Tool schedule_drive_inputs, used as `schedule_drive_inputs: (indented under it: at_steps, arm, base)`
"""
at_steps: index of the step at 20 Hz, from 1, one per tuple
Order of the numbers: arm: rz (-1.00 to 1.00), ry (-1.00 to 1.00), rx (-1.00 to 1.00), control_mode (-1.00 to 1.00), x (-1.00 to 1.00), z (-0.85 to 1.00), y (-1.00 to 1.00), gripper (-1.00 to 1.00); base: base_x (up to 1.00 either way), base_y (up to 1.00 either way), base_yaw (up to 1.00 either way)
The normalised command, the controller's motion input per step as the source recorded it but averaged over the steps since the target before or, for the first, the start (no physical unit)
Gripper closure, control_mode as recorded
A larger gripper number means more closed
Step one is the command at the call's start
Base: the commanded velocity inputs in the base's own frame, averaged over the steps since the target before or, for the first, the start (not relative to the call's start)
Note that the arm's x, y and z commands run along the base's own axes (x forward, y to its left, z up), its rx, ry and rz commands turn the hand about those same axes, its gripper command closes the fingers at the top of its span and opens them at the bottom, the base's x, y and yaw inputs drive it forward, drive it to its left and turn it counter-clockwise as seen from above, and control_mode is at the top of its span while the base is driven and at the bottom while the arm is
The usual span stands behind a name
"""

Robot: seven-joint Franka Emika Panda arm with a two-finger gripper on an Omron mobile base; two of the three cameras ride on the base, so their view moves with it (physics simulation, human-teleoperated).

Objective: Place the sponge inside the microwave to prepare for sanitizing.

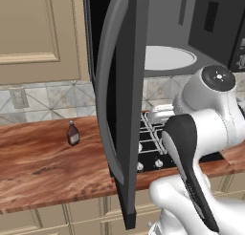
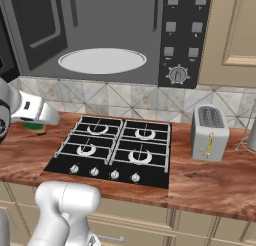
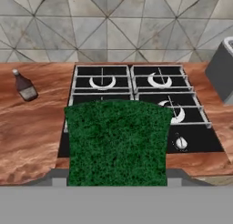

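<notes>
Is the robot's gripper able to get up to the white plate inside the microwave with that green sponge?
Probably yes. The microwave door hangs wide open, and nothing sits on its white turntable. The gripper, shut on the sponge, is in front of the stove, below the microwave, so it must rise first.

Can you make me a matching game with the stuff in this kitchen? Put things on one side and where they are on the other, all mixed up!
Things:
1. green rectangular sponge
2. small brown glass bottle
3. silver metal toaster
4. white round turntable

Places:
A. inside the open black microwave
B. on the wooden counter, right of the black stove
C. held in the robot's hand
D. on the wooden counter, left of the stove

Pairs: 1-C, 2-D, 3-B, 4-A
</notes>
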Motion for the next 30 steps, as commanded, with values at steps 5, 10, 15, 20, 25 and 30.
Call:
schedule_drive_inputs:
  at_steps: [5, 10, 15, 20, 25, 30]
  arm:
    - [0.00, -0.05, -0.11, -1.00, -0.09, 0.50, -0.09, 1.00]
    - [0.00, -0.09, -0.04, -1.00, -0.08, 0.51, -0.17, 1.00]
    - [0.00, -0.13, 0.00, -1.00, -0.08, 0.44, -0.31, 1.00]
    - [-0.03, -0.15, 0.00, -1.00, -0.01, 0.13, -0.19, 1.00]
    - [0.00, -0.10, 0.00, -1.00, 0.00, 0.50, -0.08, 1.00]
    - [0.00, 0.00, 0.02, -1.00, 0.01, 0.67, 0.00, 1.00]
  base:
    - [0.00, 0.00, 0.00]
    - [0.00, 0.00, 0.00]
    - [0.00, 0.00, 0.00]
    - [0.00, 0.00, 0.00]
    - [0.00, 0.00, 0.00]
    - [0.00, 0.00, 0.00]
